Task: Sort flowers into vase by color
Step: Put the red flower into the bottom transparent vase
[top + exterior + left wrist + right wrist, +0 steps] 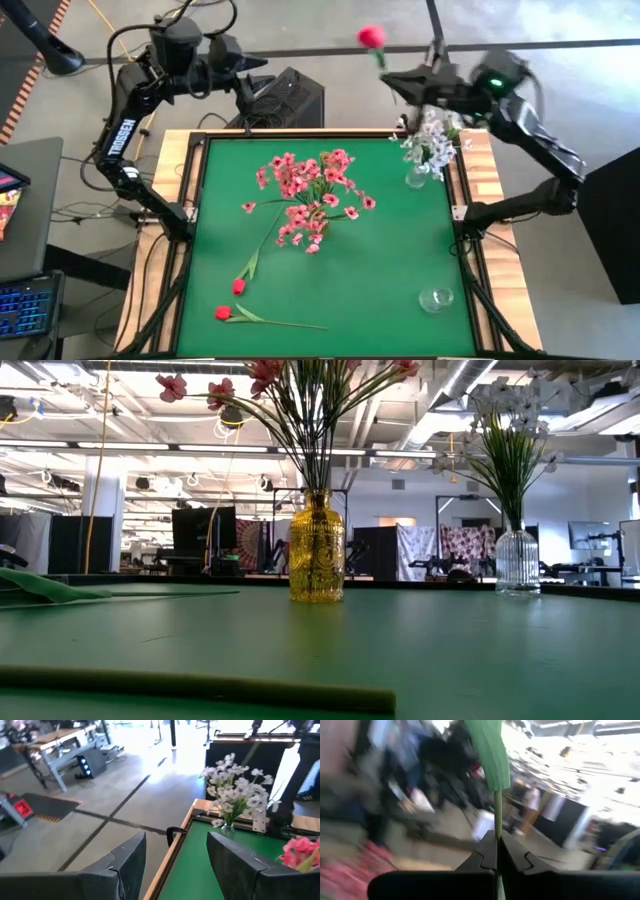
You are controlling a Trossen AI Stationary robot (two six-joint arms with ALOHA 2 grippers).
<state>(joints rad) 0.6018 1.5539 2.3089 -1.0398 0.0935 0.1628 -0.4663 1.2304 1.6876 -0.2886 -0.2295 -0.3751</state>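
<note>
The right gripper (496, 851), clamped on a red bud's stem (497, 812) beyond the white-flower vase (417, 178), should carry it upright to the empty glass vase (436, 298); left gripper (175, 857) waits wide.

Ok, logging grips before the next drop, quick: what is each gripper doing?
Left gripper: open, holding nothing, off the table's far left corner.
Right gripper: shut on the red flower stem, raised beyond the table's far right corner.
</note>
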